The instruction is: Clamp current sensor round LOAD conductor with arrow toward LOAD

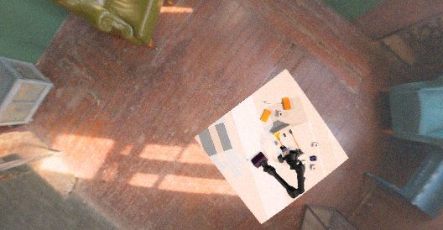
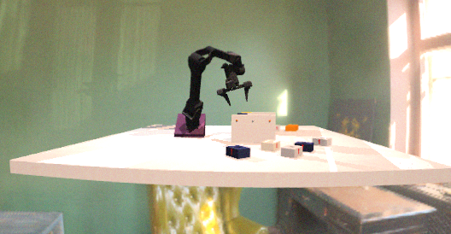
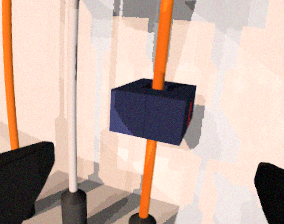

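A dark blue block-shaped sensor (image 3: 148, 117) sits around an orange conductor (image 3: 163, 45) in the wrist view. The conductor enters its top and leaves below. Its halves look closed together, with a faint seam on the front; whether it is latched cannot be told. A red mark shows on its right side; arrow direction and the LOAD marker cannot be read. My gripper (image 3: 155, 163) (image 2: 238, 102) is open and empty. Its fingers stand wide, left and right of the sensor and nearer the camera, not touching it. In the exterior view it hangs above the white panel.
A white conductor (image 3: 74, 100) and another orange one (image 3: 9, 75) run left of the sensor. The white panel (image 2: 253, 131) stands on the table (image 2: 128, 163). Dark blue blocks (image 2: 237, 151) (image 2: 304, 146) and pale blocks (image 2: 291, 151) (image 2: 270, 145) lie in front. Orange blocks (image 1: 286, 103) (image 1: 265, 115) lie beyond.
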Controlling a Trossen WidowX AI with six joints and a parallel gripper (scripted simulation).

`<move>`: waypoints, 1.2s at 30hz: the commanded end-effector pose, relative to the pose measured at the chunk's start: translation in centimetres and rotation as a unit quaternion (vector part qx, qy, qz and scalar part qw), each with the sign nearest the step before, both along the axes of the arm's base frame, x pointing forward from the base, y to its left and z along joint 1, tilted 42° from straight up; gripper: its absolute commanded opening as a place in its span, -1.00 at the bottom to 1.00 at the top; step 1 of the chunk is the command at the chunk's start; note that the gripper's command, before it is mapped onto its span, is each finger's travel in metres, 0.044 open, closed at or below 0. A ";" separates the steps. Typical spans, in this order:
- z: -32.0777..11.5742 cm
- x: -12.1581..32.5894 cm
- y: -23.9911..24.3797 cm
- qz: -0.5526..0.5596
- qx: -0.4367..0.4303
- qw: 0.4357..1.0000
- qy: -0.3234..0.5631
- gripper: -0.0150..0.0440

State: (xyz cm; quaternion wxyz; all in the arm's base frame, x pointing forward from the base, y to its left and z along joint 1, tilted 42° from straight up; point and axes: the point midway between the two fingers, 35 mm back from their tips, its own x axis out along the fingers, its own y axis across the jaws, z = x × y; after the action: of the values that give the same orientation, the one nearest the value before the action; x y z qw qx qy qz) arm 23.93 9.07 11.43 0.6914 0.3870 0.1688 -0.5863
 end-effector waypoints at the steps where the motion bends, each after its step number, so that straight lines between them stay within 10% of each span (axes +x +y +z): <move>1: 0.1 0.0 0.0 -0.002 0.002 1.000 -0.002 1.00; 36: 0.1 0.0 0.0 -0.002 0.002 1.000 -0.002 1.00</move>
State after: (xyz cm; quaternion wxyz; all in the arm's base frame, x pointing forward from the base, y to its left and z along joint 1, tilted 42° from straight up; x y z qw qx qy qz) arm 23.94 9.07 11.43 0.6913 0.3871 0.1688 -0.5863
